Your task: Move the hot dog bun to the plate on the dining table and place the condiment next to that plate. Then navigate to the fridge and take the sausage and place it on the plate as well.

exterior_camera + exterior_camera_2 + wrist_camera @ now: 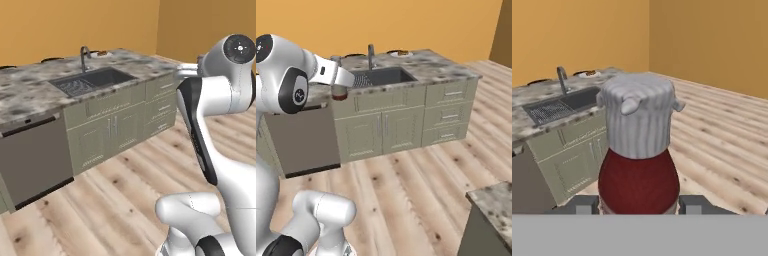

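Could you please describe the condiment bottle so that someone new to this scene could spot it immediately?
Start at the white arm in front of the sink counter. Between its fingers, the gripper holds the condiment bottle. It has a dark red body and a ribbed white cap, and it is held in the air, not resting on a counter.

Red condiment — ribbed, seemingly grey cap.

Condiment bottle: base cut off at the bottom of the hand view, fingers mostly hidden beside it. Small item on the far surface behind the faucet is too small to identify. Dishwasher clipped by the left edge.
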{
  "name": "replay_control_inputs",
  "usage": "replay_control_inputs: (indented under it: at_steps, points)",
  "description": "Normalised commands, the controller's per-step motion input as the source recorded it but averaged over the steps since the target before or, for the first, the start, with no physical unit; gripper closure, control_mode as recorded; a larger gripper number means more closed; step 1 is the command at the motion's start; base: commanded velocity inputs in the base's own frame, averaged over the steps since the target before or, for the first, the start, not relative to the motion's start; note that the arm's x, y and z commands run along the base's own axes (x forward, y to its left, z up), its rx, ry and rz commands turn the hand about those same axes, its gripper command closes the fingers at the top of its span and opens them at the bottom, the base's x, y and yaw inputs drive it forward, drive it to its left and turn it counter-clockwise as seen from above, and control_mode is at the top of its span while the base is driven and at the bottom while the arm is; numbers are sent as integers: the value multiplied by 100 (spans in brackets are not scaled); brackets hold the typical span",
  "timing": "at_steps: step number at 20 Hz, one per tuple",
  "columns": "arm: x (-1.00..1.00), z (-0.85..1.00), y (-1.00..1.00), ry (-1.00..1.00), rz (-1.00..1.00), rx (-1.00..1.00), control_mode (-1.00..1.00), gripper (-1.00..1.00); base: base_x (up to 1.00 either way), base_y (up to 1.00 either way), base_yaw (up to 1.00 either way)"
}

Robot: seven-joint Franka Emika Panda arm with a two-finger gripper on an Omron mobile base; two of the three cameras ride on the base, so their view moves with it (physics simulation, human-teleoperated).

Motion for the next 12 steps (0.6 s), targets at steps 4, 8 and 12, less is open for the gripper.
replay_control_inputs:
  at_steps: [4,8,12]
  points:
    - [0,0,0,0,0,0,100,100,100,27,-23]
    - [0,0,0,0,0,0,100,100,100,10,-18]
    - [0,0,0,0,0,0,100,100,100,1,-9]
